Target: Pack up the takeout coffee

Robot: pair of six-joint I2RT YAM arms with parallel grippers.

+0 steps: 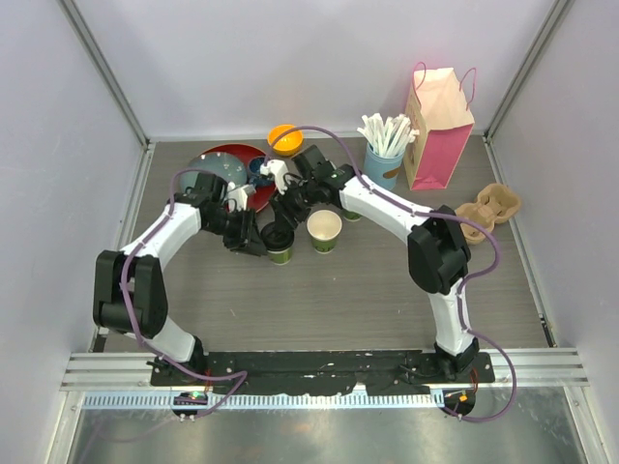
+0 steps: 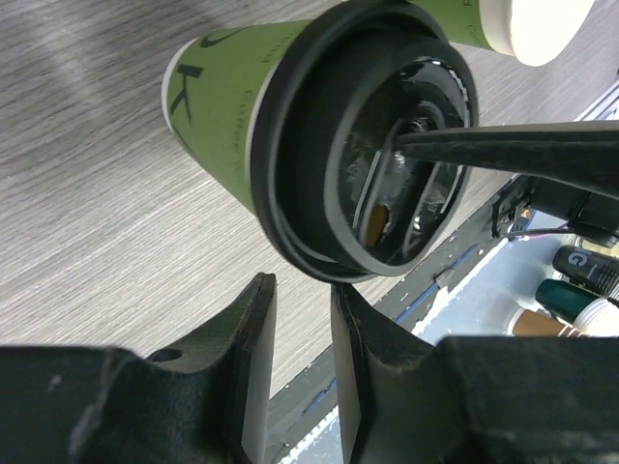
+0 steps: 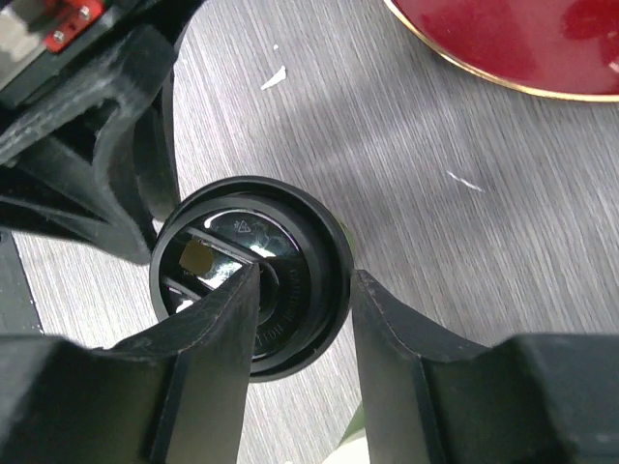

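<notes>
Pressing the lid (image 3: 280, 227) onto the cup (image 2: 218, 106) seems current: right gripper (image 3: 305, 275) straddles its rim, whether pinching I cannot tell, left gripper (image 2: 301, 286) slightly spread; next, push evenly downward.

We see at least three green cups: the lidded cup (image 2: 218, 106) carries dark lettering under a black lid (image 2: 308, 155), the open cup (image 1: 324, 230) is cream inside. Plate (image 3: 513, 39) deep red, gold-rimmed; bag (image 1: 437, 135) at the table's (image 1: 329, 300) far edge pink; table grey wood-grain.

I see the near counter (image 1: 319, 309) free for passing. Behind, the red plate (image 1: 224, 159), the cup of sticks (image 1: 383, 166) and the pink bag (image 1: 440, 135) stand in the way; the open cup (image 1: 324, 230) stands beside the lidded cup (image 1: 280, 255).
</notes>
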